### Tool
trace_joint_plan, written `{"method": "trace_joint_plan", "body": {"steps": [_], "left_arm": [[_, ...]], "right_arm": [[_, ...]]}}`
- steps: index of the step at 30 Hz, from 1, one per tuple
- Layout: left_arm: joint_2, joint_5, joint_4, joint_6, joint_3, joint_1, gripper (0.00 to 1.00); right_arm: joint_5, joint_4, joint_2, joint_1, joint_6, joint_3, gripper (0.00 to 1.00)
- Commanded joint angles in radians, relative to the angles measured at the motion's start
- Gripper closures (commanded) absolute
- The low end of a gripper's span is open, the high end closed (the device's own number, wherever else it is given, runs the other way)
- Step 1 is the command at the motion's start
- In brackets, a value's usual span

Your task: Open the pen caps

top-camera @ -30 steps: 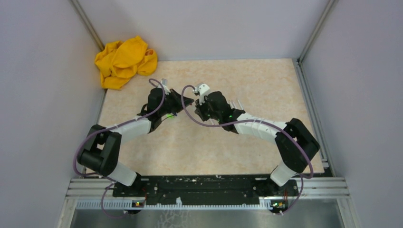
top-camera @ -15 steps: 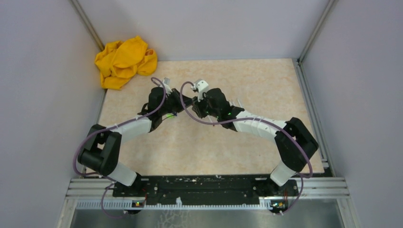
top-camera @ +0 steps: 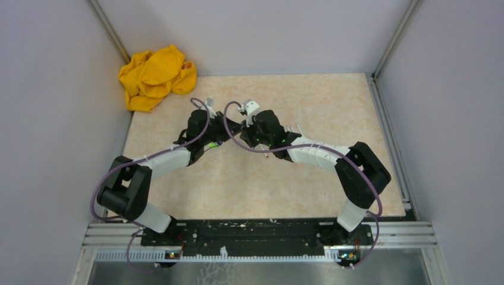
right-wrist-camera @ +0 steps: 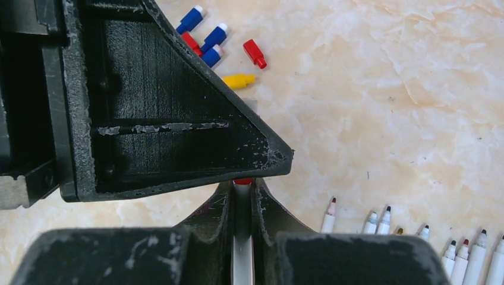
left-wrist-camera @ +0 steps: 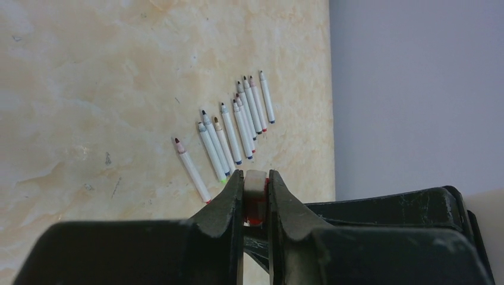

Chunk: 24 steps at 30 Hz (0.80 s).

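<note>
Both closed | left end effector (left-wrist-camera: 255, 179) pinches red cap (left-wrist-camera: 255, 211) | right end effector (right-wrist-camera: 242, 191) clamps marker barrel (right-wrist-camera: 242, 249) | cap likely light, stiff, slick: hold its sidewalls, pull straight along barrel

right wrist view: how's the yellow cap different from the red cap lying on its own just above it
Colour: the yellow cap is yellow and the red cap is red. Pose: the yellow cap lies almost level across the picture, while the red cap lies on a clear slant. Place: the yellow cap sits lower in the view and the red cap higher. Both are loose, off any marker, and lie flat on the table.
</note>
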<state>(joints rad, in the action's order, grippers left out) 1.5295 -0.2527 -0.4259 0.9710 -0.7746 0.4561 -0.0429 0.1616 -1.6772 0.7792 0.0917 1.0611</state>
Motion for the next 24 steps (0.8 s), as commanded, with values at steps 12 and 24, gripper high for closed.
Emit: {"method": "trace_joint_plan", "body": {"steps": [12, 24], "left_arm": [[0.029, 0.496, 0.243, -0.094, -0.121, -0.059, 1.00], [0.093, 0.656, 0.413, -0.081, -0.091, -0.053, 0.72]], "right_arm": [[0.038, 0.053, 0.089, -0.014, 0.043, -0.157, 1.00], [0.133, 0.007, -0.066, -0.015, 0.037, -0.033, 1.00]]}}
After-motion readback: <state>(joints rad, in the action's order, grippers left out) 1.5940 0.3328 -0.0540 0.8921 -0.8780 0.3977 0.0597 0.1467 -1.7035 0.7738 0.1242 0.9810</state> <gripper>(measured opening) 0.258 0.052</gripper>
